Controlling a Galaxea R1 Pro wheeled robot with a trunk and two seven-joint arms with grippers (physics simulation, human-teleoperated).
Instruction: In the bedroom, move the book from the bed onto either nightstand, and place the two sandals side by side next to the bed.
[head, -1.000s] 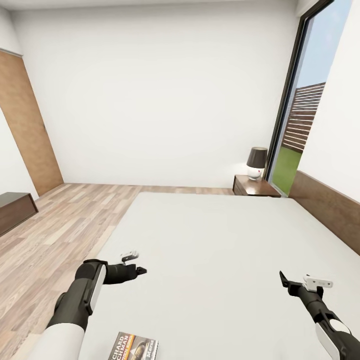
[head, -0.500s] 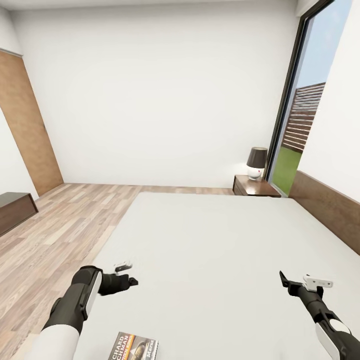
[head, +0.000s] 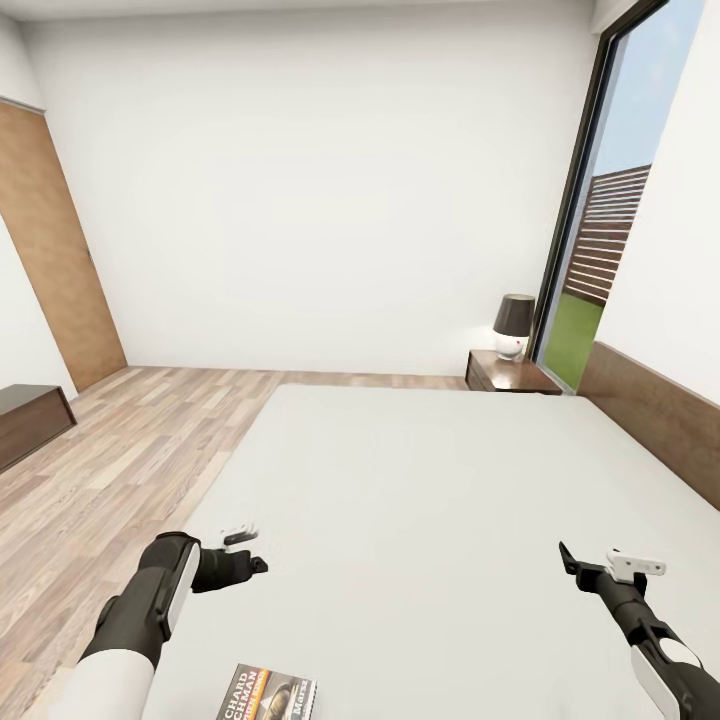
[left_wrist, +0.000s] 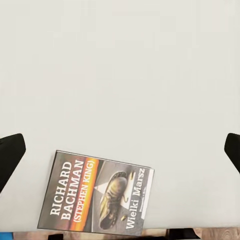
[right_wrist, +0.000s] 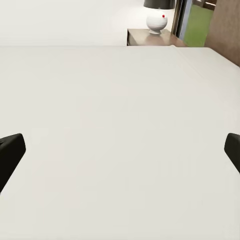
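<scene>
My left claw (head: 250, 553) hangs with fingers spread over the bed (head: 450, 480), and the book (head: 273, 693) lies flat at the bottom edge of the frame, just below it near the mattress edge, nearer than to my equally spread right claw (head: 572, 568) at lower right.

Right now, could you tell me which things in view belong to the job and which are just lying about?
Job:
book, lying flat on the bed
bed
nightstand beside the bed's far corner

Just there:
lamp on that nightstand
wooden door
dark bench
</scene>
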